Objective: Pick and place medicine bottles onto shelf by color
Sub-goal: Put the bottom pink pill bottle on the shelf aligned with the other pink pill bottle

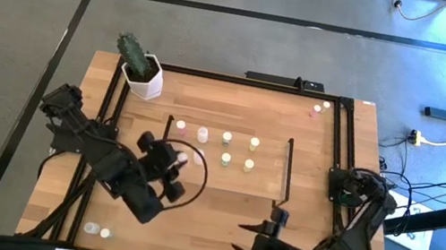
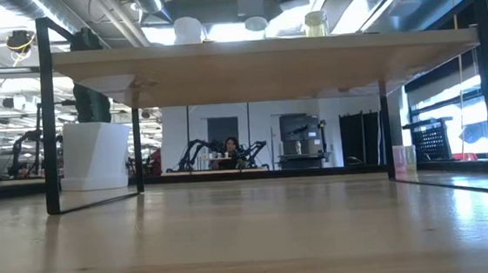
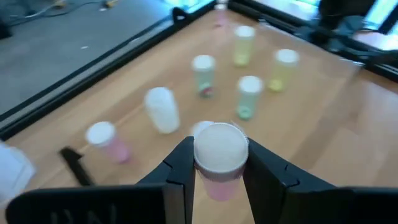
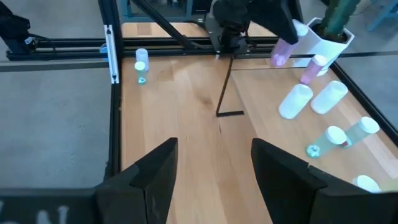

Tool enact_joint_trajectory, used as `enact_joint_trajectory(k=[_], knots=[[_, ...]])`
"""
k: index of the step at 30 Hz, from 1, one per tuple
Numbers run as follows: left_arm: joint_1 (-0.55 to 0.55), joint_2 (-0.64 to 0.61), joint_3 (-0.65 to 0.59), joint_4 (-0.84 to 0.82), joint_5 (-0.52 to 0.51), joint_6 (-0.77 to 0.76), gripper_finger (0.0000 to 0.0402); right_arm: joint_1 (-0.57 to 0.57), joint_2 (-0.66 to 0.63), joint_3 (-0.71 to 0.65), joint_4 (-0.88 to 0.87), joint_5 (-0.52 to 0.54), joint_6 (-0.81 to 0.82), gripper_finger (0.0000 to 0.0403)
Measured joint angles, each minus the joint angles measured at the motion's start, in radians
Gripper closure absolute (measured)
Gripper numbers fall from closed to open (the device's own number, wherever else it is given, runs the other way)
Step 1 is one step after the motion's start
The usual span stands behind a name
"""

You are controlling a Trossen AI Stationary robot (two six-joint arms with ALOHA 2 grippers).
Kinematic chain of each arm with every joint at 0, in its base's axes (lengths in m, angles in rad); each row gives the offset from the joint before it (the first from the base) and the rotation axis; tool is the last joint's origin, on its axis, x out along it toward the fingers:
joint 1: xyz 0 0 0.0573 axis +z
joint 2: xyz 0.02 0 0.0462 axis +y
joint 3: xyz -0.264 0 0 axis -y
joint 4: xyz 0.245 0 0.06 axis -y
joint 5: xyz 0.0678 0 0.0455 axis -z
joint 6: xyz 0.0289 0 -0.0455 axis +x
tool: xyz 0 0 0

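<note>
The shelf (image 1: 268,182) is a light-wood board with black end frames in the table's middle. On it stand several medicine bottles: pink (image 1: 202,132), pale green (image 1: 226,137) and yellow (image 1: 254,143). My left gripper (image 1: 179,161) hovers over the shelf's left end, shut on a pink bottle (image 3: 219,155) with a pale cap. That bottle also shows in the right wrist view (image 4: 283,53). My right gripper (image 4: 214,162) stands open with nothing between its fingers, near the table's front edge (image 1: 272,229), right of the shelf's middle. My left gripper pinches the pink bottle between its two fingers (image 3: 183,165), at its upper part just below the cap (image 3: 217,177). The fingers slant down from the table's near left. The bottle is lifted clear above the shelf, tilted, its pink body hanging below the fingers.
A white hexagonal pot with a cactus (image 1: 145,76) stands at the far left. Two loose bottles (image 1: 96,230) stand near the front left corner and two more (image 1: 321,109) at the far right. A black frame (image 1: 344,136) runs along the table's edges.
</note>
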Motion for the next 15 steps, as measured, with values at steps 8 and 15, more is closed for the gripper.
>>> enact_joint_trajectory(k=[8, 15], knots=[[0.004, 0.001, -0.012, -0.171, -0.031, -0.198, 0.0309, -0.017, 0.0, 0.0, 0.0, -0.001, 0.0, 0.0196], [0.016, 0.0, -0.091, -0.164, 0.001, -0.261, 0.0309, -0.017, 0.0, 0.0, 0.005, -0.002, 0.0, 0.0196]])
